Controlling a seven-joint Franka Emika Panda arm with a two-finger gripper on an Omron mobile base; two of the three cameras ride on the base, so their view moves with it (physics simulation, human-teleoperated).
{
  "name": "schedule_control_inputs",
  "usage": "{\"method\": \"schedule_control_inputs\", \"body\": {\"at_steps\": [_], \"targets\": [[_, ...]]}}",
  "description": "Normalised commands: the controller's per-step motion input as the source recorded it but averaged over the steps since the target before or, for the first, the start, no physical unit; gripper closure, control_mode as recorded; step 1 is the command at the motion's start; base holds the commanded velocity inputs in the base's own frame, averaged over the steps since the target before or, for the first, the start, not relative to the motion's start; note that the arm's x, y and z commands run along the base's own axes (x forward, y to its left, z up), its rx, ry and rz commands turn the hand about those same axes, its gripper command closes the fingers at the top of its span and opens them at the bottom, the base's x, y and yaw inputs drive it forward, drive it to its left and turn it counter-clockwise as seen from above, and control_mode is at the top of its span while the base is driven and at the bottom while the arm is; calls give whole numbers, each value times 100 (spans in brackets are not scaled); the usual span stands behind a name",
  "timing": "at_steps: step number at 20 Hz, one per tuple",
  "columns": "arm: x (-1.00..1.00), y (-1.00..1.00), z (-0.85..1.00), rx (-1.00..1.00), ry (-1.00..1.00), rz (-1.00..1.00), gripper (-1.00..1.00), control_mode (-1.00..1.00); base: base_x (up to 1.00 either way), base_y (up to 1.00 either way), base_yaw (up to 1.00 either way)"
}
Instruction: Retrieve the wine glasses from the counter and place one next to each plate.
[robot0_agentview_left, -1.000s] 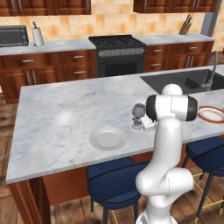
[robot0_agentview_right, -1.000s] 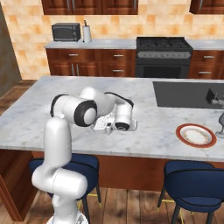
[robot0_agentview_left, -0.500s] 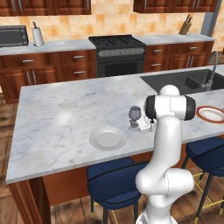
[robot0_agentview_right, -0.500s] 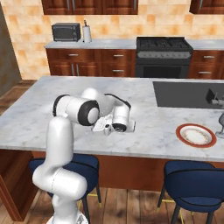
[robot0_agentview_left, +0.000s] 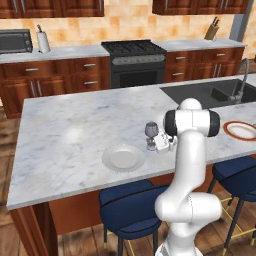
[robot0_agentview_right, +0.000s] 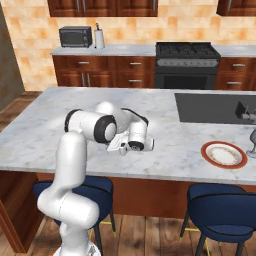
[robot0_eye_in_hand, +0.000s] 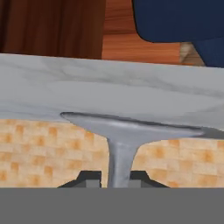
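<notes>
**Desk:** Talk me across the island, left to right.

**Me:** On my left base camera, the far left of the marble island (robot0_agentview_left: 65, 135) is bare stone. Next comes the plain white-grey plate (robot0_agentview_left: 123, 157), lying flat near the front edge. Just to its right stands a wine glass (robot0_agentview_left: 151, 130), upright, smoky bowl on top, foot down at the stone. I cannot quite tell whether the foot is touching the marble or a hair above it.

**Desk:** And the claw?

**Me:** The gripper (robot0_agentview_left: 156, 141) is right beside that glass, low, at stem height. My hand camera shows it best: the stem (robot0_eye_in_hand: 119, 162) runs between the two dark fingertips (robot0_eye_in_hand: 89, 178), which are pinched in on it, one each side. The round foot (robot0_eye_in_hand: 131, 129) spreads wide just beyond them, with marble behind it. So the jaws are clamped on the wine glass by its stem.

**Desk:** Further right?

**Me:** The white arm's elbow, then the sink (robot0_agentview_left: 210, 92) set into the island, and at the far right the red-rimmed plate (robot0_agentview_left: 241, 130), well apart from the held glass.

**Desk:** Second glass?

**Me:** On the right base camera, the red-rimmed plate (robot0_agentview_right: 224, 154) sits near the front edge, and the other wine glass (robot0_agentview_right: 252, 142) stands just beside it at the picture's right margin, partly cut off. The back counter (robot0_agentview_right: 105, 50) carries a microwave (robot0_agentview_right: 75, 36) and a paper towel roll (robot0_agentview_right: 99, 37).
</notes>
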Motion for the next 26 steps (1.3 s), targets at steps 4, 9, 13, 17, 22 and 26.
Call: {"method": "schedule_control_inputs", "body": {"at_steps": [4, 9, 13, 17, 22, 26], "targets": [[4, 0, -35, -1, 0, 0, 100, -100, 0, 0, 0], [0, 0, -27, 0, 0, 0, -100, -100, 0, 0, 0], [0, -4, -5, 0, 0, 0, -100, -100, 0, 0, 0], [0, -12, 0, 0, 0, 0, -100, -100, 0, 0, 0], [0, -11, 0, 0, 0, 0, -100, -100, 0, 0, 0], [0, -16, 0, 0, 0, -1, -100, -100, 0, 0, 0]]}}
